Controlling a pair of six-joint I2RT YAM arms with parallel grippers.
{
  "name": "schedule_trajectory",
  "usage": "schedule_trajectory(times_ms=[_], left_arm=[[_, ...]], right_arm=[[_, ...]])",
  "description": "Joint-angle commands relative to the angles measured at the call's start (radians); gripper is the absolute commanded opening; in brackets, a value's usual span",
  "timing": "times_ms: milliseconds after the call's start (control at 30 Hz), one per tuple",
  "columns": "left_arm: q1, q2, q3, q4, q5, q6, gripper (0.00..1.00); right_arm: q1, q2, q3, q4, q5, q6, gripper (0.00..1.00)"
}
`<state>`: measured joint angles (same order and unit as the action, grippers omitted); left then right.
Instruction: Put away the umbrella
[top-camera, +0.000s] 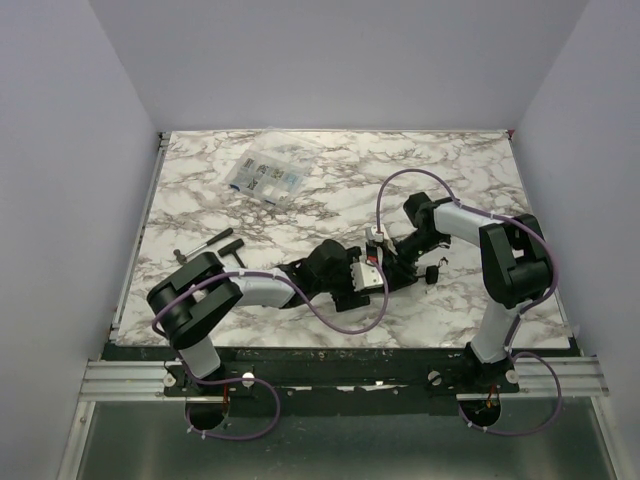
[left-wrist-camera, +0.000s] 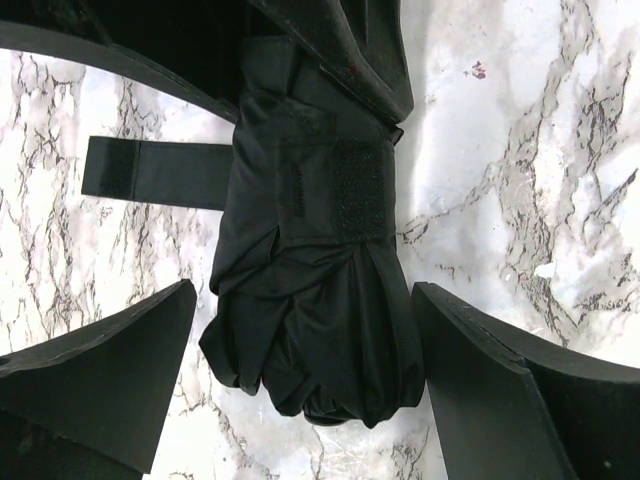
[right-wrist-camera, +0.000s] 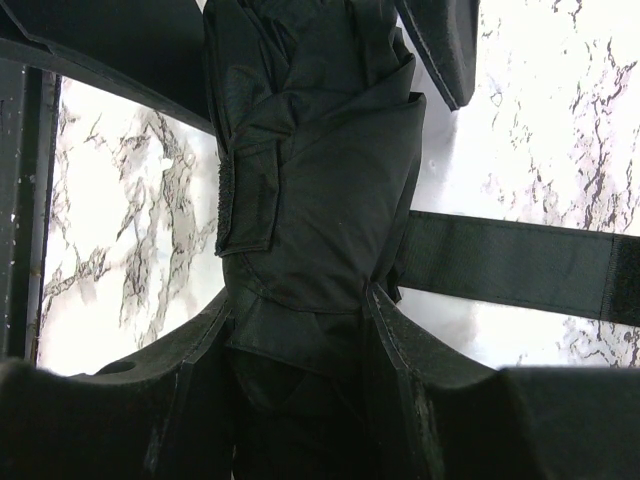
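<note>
The umbrella (top-camera: 400, 268) lies folded on the marble table near the centre, mostly hidden between the two grippers; a small black knob (top-camera: 432, 272) shows at its right end. In the left wrist view its bunched black canopy (left-wrist-camera: 310, 300) lies between my open left gripper (left-wrist-camera: 303, 290), with both fingers (left-wrist-camera: 130, 350) standing apart from the fabric. Its velcro strap (left-wrist-camera: 150, 172) lies flat to the left. My right gripper (right-wrist-camera: 300, 300) is shut on the canopy (right-wrist-camera: 310, 180), and the strap (right-wrist-camera: 510, 262) trails right. In the top view, the left gripper (top-camera: 362, 272) and the right gripper (top-camera: 385, 258) meet.
A clear plastic compartment box (top-camera: 265, 175) lies at the back left of the table (top-camera: 470, 170). A small black-handled tool (top-camera: 228, 247) lies at the left, close to the left arm's elbow. Walls enclose the table on three sides.
</note>
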<state>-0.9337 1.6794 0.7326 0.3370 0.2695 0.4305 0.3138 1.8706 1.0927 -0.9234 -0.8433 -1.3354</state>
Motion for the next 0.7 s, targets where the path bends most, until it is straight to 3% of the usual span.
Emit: schedule_trajectory(times_ms=[0,100,200,233,367,400,467,500,567,667], left_arm=[[-0.005,0.033,0.043,0.024,0.039,-0.030,0.89],[-0.005,0.059,0.071,0.001,0.076,-0.062,0.80],[-0.005,0.077,0.077,-0.018,0.099,-0.097,0.65],[-0.005,0.081,0.074,-0.022,0.104,-0.112,0.57],[-0.005,0.099,0.049,-0.049,0.120,-0.161,0.05],[-0.005,0.105,0.041,-0.054,0.117,-0.176,0.00],[-0.005,0.119,0.026,-0.072,0.109,-0.216,0.00],[-0.005,0.129,0.026,-0.096,0.098,-0.235,0.00],[-0.005,0.152,0.054,-0.179,0.082,-0.279,0.00],[0.000,0.192,0.101,-0.302,0.100,-0.324,0.00]], right_arm=[[0.021,0.109,-0.110,-0.074,0.305,0.032,0.10],[0.020,0.111,-0.108,-0.070,0.303,0.044,0.11],[0.020,0.110,-0.106,-0.067,0.300,0.051,0.13],[0.021,0.111,-0.106,-0.065,0.299,0.055,0.14],[0.014,0.118,-0.087,-0.067,0.269,0.092,0.23],[0.008,0.122,-0.077,-0.068,0.251,0.105,0.27],[-0.020,0.124,-0.035,-0.075,0.197,0.139,0.42],[-0.043,0.120,-0.011,-0.080,0.163,0.148,0.58],[-0.100,0.091,0.046,-0.067,0.075,0.189,0.75],[-0.170,0.029,0.135,-0.062,-0.022,0.202,0.87]])
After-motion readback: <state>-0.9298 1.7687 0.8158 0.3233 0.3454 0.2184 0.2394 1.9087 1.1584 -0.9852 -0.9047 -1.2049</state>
